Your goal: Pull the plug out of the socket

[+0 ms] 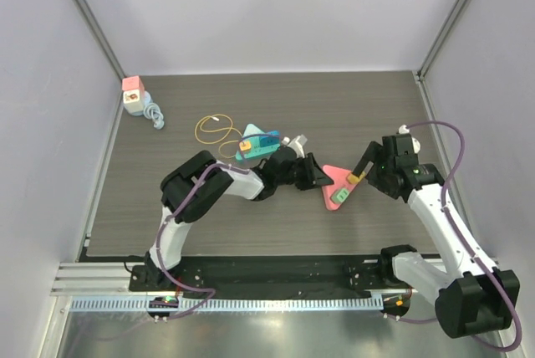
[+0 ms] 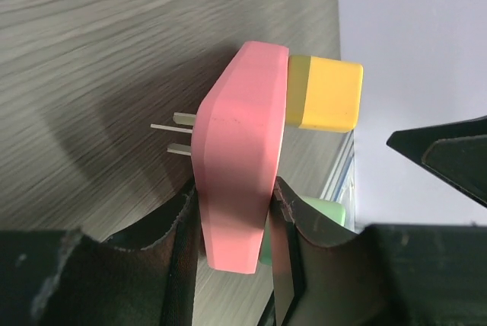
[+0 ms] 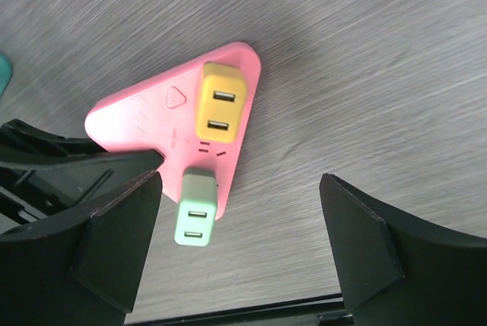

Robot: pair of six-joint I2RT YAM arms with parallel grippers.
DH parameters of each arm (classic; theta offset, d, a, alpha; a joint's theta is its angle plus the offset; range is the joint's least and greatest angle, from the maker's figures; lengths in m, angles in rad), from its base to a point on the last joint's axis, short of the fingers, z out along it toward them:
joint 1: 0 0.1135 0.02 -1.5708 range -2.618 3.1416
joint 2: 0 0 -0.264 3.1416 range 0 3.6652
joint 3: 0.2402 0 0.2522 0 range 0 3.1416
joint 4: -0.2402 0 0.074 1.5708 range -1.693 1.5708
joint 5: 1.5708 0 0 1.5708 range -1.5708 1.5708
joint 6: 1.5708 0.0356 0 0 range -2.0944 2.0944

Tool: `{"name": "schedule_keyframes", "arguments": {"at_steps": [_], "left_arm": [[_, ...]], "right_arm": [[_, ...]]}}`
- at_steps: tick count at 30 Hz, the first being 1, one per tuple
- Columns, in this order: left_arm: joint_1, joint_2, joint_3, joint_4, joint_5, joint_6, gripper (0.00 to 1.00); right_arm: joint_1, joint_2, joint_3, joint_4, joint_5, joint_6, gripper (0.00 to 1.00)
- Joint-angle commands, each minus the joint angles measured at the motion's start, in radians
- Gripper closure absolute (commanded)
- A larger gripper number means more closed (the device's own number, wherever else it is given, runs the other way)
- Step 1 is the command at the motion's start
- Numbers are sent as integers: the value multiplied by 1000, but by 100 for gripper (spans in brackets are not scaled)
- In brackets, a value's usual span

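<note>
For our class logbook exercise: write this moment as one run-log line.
left end effector: shut on pink socket | right end effector: open, holding nothing | yellow plug, green plug: both plugged in

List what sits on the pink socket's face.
A yellow plug and a green plug, both seated in the pink socket. Their pins are hidden inside it; the left pincer covers one end.

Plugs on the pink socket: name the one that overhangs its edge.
The green plug. It juts out past the edge of the pink socket, while the yellow plug sits wholly over the socket's face, up near a corner.
</note>
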Motion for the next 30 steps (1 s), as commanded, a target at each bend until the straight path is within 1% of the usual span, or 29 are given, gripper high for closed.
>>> {"name": "schedule_keyframes", "arguments": {"at_steps": [1,4,6,7,9,10,13,15,21,27,28,30], "left_arm": [[0,-82,-120,-34,-110,15,100],[0,-138,-214,-7,-166,-12,100],[-2,-147,-249,18,-184,-35,100],[-2,-141,-278,56,-190,-46,100],[-2,-126,-304,116,-196,-61,100],[-5,-115,-327,171,-209,-61,100],[-11,-110,-358,226,-255,-64,100],[-13,-121,-383,234,-294,-66,100],[-31,-152,-420,268,-365,-48,100],[-36,-158,-429,268,-382,-46,100],[-37,-162,-430,268,-394,-44,100],[-40,-165,-435,268,-403,-35,100]], "right_arm": [[80,19,-6,53,16,45,10],[148,28,-9,67,29,80,10],[178,31,-14,84,33,112,10],[200,34,-19,105,29,120,10],[218,53,-25,125,21,137,10],[232,62,-26,147,13,140,10],[247,82,-40,194,4,145,10],[247,83,-52,229,0,145,11],[247,108,-72,292,33,152,17],[246,192,-48,340,-16,154,24],[247,207,-45,343,-17,155,27],[249,214,-49,357,-17,169,29]]}}
